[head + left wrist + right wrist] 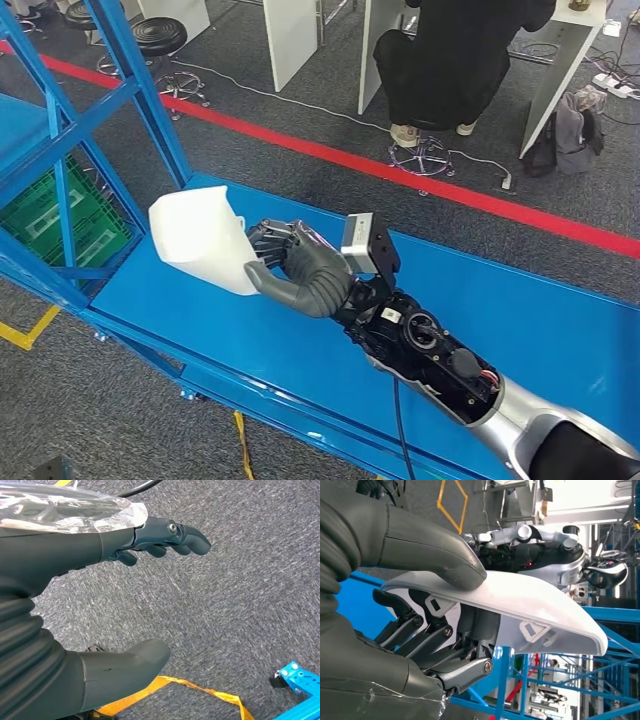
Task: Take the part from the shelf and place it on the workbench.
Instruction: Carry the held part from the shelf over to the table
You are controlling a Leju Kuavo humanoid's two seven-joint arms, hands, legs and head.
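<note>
The part point(200, 238) is a white curved plastic shell. My right hand point(306, 272) holds it at its near edge, over the left end of the blue workbench point(468, 300). In the right wrist view the thumb point(433, 547) lies on the outside of the part point(531, 602) and the dark fingers point(433, 645) reach inside it. Whether the part touches the bench top I cannot tell. My left hand point(113, 605) hangs over grey carpet with its thumb and fingers apart and nothing between them.
The blue shelf frame point(90, 110) stands at the left, a green crate point(60, 215) behind it. A red floor line point(423, 175) runs beyond the bench. A seated person point(453, 60) is at white desks at the back. Yellow tape point(196, 692) lies on the floor.
</note>
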